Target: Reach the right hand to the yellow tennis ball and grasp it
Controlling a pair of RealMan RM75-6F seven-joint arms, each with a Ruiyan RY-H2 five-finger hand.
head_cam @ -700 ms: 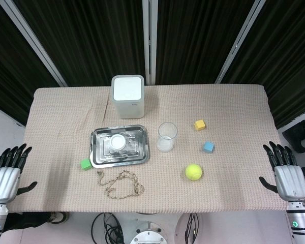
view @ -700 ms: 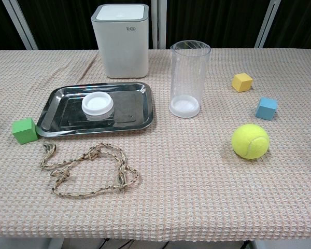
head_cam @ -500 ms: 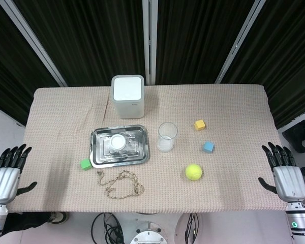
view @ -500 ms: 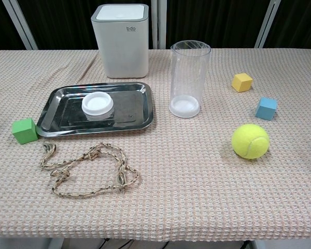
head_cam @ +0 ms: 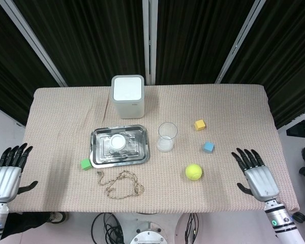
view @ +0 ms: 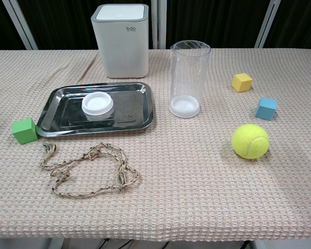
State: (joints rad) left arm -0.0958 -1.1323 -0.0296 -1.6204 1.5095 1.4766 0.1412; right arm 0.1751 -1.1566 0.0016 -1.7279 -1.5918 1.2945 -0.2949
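The right hand (head_cam: 258, 178) hovers over the table's (head_cam: 234, 109) near right corner, fingers spread apart and holding nothing; the tennis ball (head_cam: 193, 172) lies well to its left, untouched

Table (head_cam: 234, 107) fills centre of head view, covered edge to edge in a beige waffle-weave cloth (head_cam: 66, 109); cloth hangs over the near edge at 6 o'clock. Backdrop from 9 through 12 to 3 o'clock: black pleated curtains (head_cam: 91, 35), hanging in vertical folds. Pale metal frame bars (head_cam: 150, 38) cross the curtains, one upright at 12, two slanting at 10 and 2 o'clock. Light grey floor (head_cam: 5, 124) shows at 9 o'clock, beside the table's edge. At 6 o'clock, beneath the table, dark cables (head_cam: 107, 226) loop over a pale floor. Lighting even and diffuse; soft, faint shadows on the cloth.
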